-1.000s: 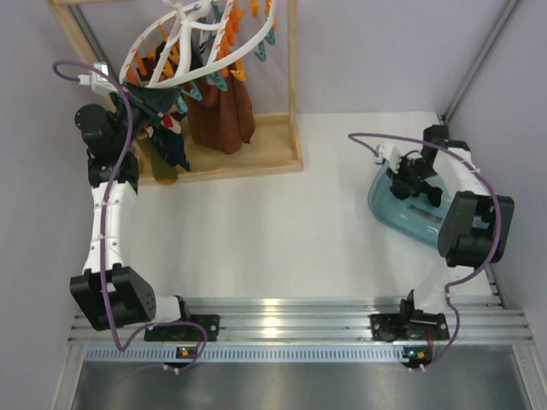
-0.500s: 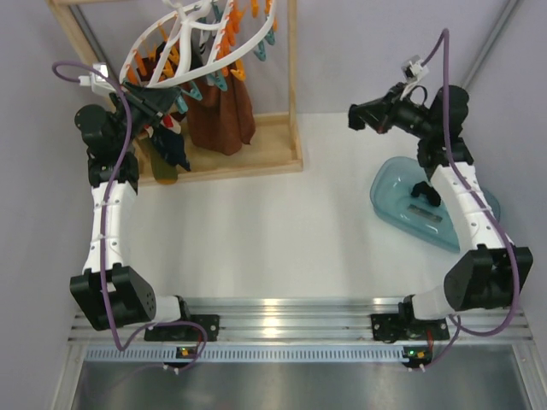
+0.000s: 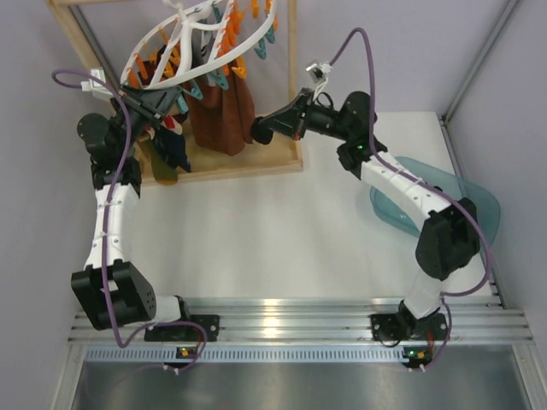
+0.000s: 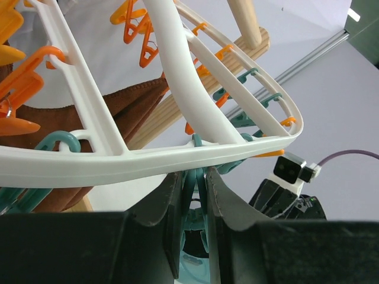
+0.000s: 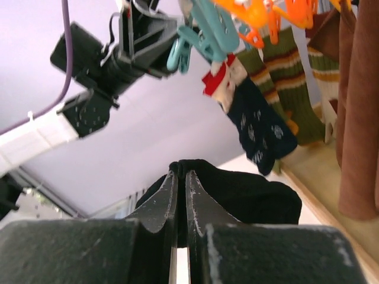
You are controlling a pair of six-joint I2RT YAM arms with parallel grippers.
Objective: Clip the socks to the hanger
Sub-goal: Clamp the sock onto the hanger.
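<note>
White tabletop (image 3: 282, 239), lilac walls (image 3: 385, 51). Far left: wooden frame (image 3: 293, 77) bearing hanger (image 3: 182, 32); left gripper (image 4: 194, 176) pinching teal clip (image 4: 190, 190) under its rim. Right gripper (image 5: 180, 174) clamped onto black sock (image 5: 249, 198), beside frame. Teal tray (image 3: 479, 201) at right.

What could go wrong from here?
The right pincer holds the black sock by a narrow pinch, so it may slip. That pincer is close to the wooden frame and could bump it. The left pincer, squeezing the teal clip, might slide off and swing the hanger.
</note>
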